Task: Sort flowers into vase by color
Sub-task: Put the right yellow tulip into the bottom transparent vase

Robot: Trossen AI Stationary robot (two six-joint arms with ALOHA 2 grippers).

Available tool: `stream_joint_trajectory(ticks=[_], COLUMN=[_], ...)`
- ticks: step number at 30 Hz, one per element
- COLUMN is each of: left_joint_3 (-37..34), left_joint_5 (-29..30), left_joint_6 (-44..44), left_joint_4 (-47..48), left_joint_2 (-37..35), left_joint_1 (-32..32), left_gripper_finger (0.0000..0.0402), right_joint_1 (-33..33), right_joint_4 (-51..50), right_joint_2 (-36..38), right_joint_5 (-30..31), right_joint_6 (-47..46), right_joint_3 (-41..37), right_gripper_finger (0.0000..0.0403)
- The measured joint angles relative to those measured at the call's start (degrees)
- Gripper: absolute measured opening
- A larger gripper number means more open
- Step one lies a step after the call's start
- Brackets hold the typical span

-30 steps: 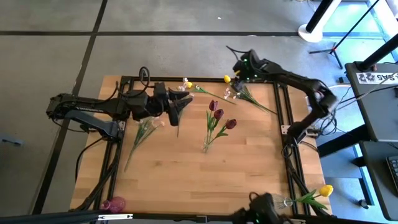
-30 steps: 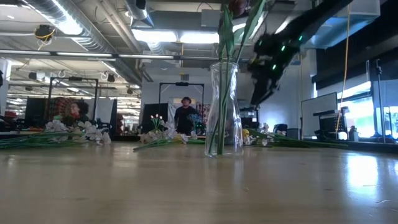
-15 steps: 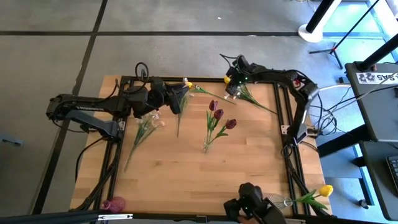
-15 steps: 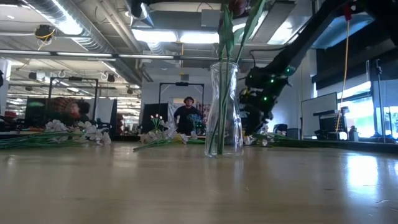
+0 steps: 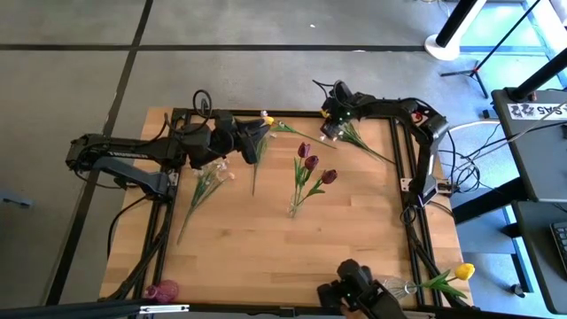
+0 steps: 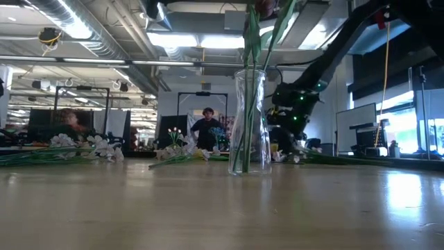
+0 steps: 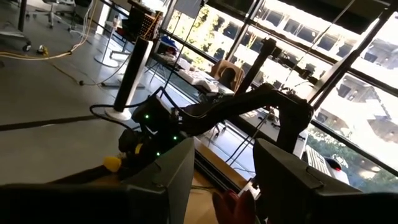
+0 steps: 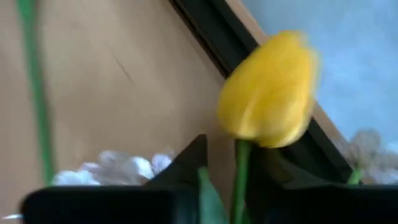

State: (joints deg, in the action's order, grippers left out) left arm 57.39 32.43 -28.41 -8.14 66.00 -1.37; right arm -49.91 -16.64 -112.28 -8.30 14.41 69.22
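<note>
Overhead, the wooden table [image 5: 266,239] fills the centre of the frame, with a clear glass vase [image 5: 293,209] just right of centre holding 3 dark red tulips [image 5: 311,163], whose stems lean toward the upper right. The right gripper [image 5: 330,122] sits low at the table's upper edge, right of centre, over a yellow tulip [image 5: 323,112] whose green stem runs toward the lower right beside a spray of tiny white-pink blossoms [image 5: 330,133]. In the right wrist view the yellow bloom [image 8: 268,90] stands just beyond the fingers [image 8: 180,165], its stem passing between them; whether they press on it cannot be told. The left gripper [image 5: 257,142] lies at the upper left of centre, pointing right, and its fingers [image 7: 177,168] stand well apart with nothing between them in the left wrist view. Near it lie a second yellow tulip [image 5: 269,120] at the upper edge and a white-pink spray [image 5: 205,182] trailing toward the lower left. A third yellow tulip [image 5: 462,271] rests in a small vase at the lower right corner of the table. In the low view the glass vase [image 6: 249,121] stands at centre, and a person [image 6: 207,128] stands in the room behind.
</note>
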Motion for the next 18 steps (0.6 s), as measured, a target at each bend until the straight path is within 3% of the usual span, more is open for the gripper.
stream_joint_trajectory(ticks=[6, 11, 18], left_joint_3=[0.0, 0.0, 0.0], left_joint_5=[-3.8, -10.6, -14.9], left_joint_6=[0.3, 0.5, 3.4], left_joint_4=[0.2, 0.2, 0.7], left_joint_2=[0.0, 0.0, -2.1], left_joint_1=[1.9, 4.0, 7.5], left_gripper_finger=[0.0160, 0.0160, 0.0160], right_joint_1=[0.2, 0.5, 1.6], right_joint_4=[0.0, 0.0, 0.3], right_joint_2=[3.3, 9.6, 22.0], right_joint_5=[-6.6, -10.5, -19.4], right_joint_6=[-0.7, -2.4, -6.3], right_joint_3=[2.7, 4.9, 7.9], right_gripper_finger=[0.0008, 0.0014, 0.0009])
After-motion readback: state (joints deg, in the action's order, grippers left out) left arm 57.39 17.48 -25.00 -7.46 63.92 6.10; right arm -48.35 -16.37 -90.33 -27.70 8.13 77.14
